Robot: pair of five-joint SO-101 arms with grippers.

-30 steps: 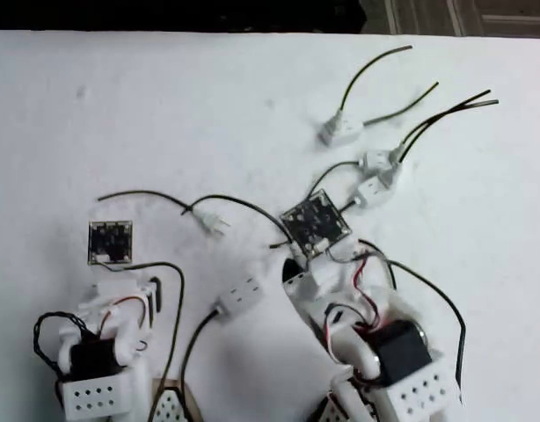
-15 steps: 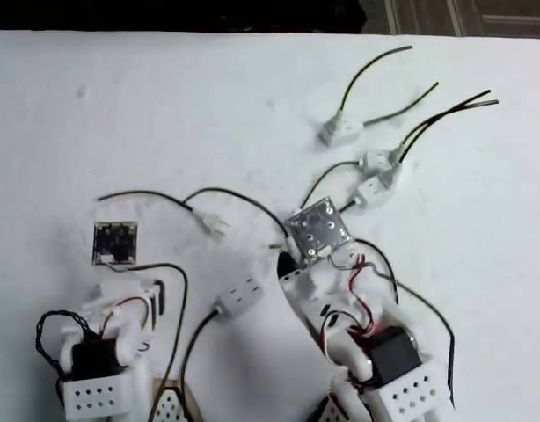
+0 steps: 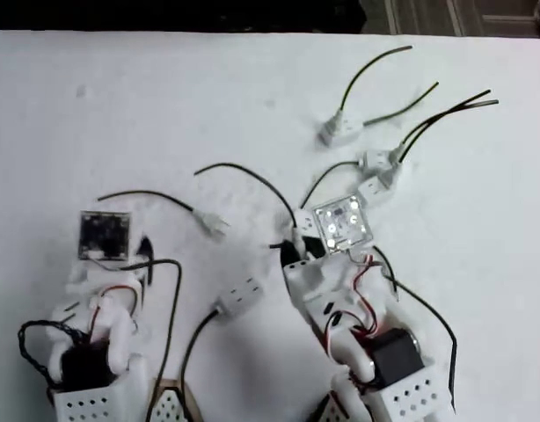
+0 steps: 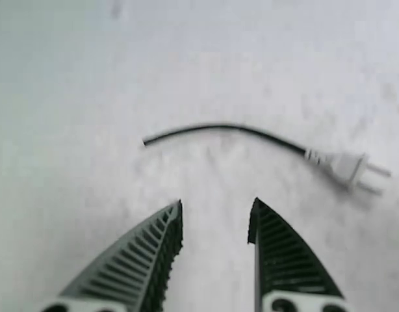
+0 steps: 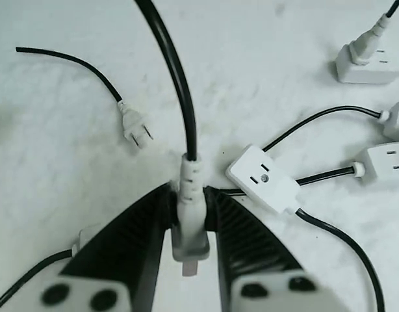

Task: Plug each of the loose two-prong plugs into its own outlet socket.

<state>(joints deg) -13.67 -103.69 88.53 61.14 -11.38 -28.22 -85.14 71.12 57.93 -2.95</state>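
Note:
My right gripper [image 5: 190, 224] is shut on a white two-prong plug [image 5: 188, 218], whose black cord [image 3: 248, 178] arcs away over the table. A white outlet socket [image 5: 263, 177] lies just beyond and beside this gripper. A second loose plug [image 3: 214, 224] lies on the table between the arms, also seen as the plug [image 5: 136, 129] and the plug [image 4: 346, 170]. My left gripper [image 4: 216, 211] is open above bare table, short of that plug's cord [image 4: 219, 129]. Another outlet socket [image 3: 242, 296] lies near the front, between the arms.
Three more white outlets with cords lie at the back right: an outlet [image 3: 339, 132], an outlet [image 3: 375, 163] and an outlet [image 3: 371, 189]. The table's far left half [image 3: 120, 105] is bare white surface. Arm cables trail at the front edge.
The right gripper has shifted right and away with the plug, and its cord has swung further back. The left arm's wrist has tipped forward toward the loose plug's cord.

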